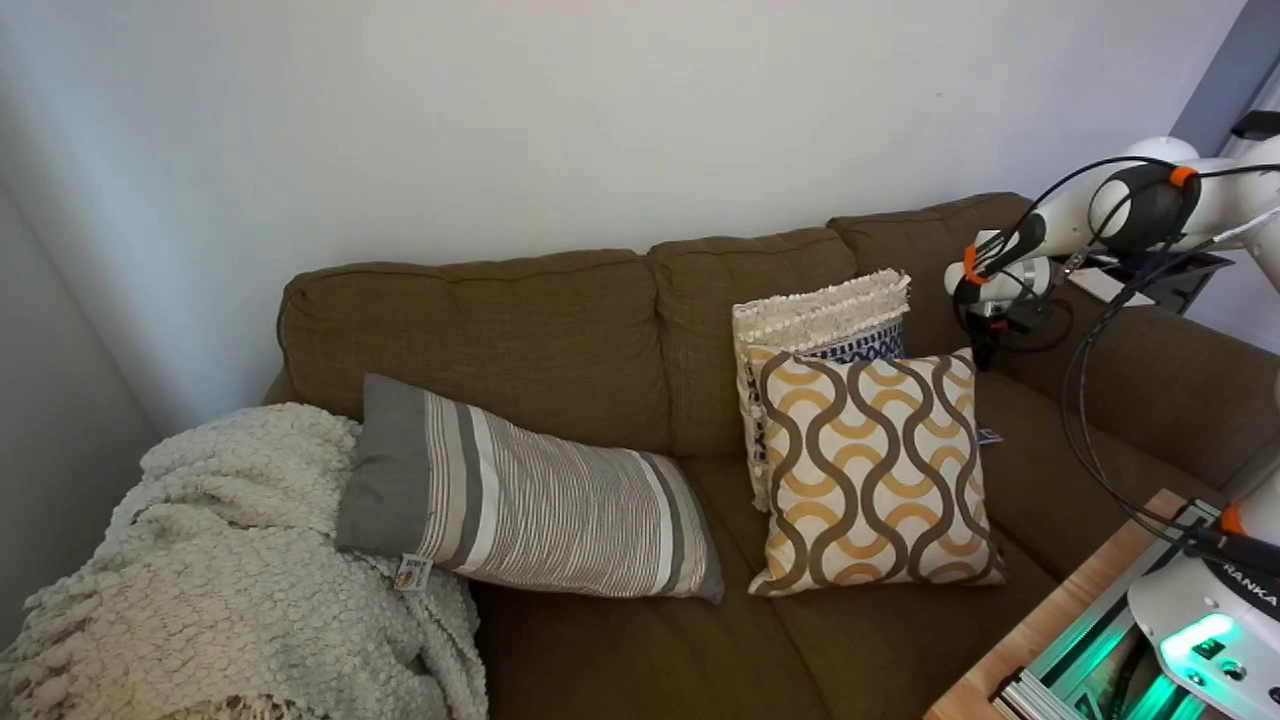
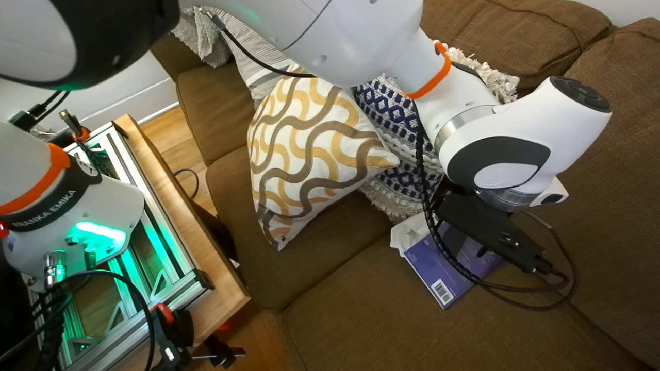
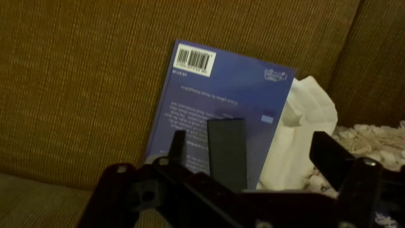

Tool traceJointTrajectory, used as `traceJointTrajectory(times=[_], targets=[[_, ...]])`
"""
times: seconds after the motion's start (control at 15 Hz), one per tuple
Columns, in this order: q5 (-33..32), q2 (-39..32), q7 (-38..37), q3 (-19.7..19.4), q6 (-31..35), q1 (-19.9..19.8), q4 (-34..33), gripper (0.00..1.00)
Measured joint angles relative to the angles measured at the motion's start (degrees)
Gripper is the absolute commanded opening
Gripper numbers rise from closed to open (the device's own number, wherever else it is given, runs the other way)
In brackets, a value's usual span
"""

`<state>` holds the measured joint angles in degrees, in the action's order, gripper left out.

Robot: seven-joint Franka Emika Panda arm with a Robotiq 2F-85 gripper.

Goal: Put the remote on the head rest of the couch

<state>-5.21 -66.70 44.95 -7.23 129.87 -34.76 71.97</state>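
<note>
The remote (image 3: 227, 152), a slim dark bar, lies on a purple-blue book in the wrist view; its near end is hidden behind the gripper. In an exterior view the remote (image 2: 455, 240) shows as a dark patch on the book, partly covered by the wrist hardware. My gripper (image 3: 249, 139) is open and empty above the book, with the remote between its fingers, nearer the left one. In an exterior view the gripper (image 1: 985, 352) hangs low over the couch seat behind the pillows. The head rest of the couch (image 1: 470, 270) is the rounded top edge of the back cushions.
The book (image 3: 253, 82) rests on the seat beside a crumpled white paper (image 3: 303, 110). A fringed pillow (image 2: 402, 180) and a yellow-patterned pillow (image 2: 309, 154) stand close by the arm. A striped pillow (image 1: 560, 510) and a fleecy blanket (image 1: 230, 560) lie farther along. Cables loop from the wrist.
</note>
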Motion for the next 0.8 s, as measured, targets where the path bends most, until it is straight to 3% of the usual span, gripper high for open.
traceJointTrajectory(times=[0.2, 0.6, 0.8], targets=[[3.7, -1.4, 6.8, 4.5, 3.7, -4.3, -1.5, 1.00], [11.5, -9.4, 23.8, 14.4, 2.1, -15.3, -10.9, 1.00], [12.9, -15.0, 29.3, 16.8, 0.7, -17.4, -16.5, 1.00]])
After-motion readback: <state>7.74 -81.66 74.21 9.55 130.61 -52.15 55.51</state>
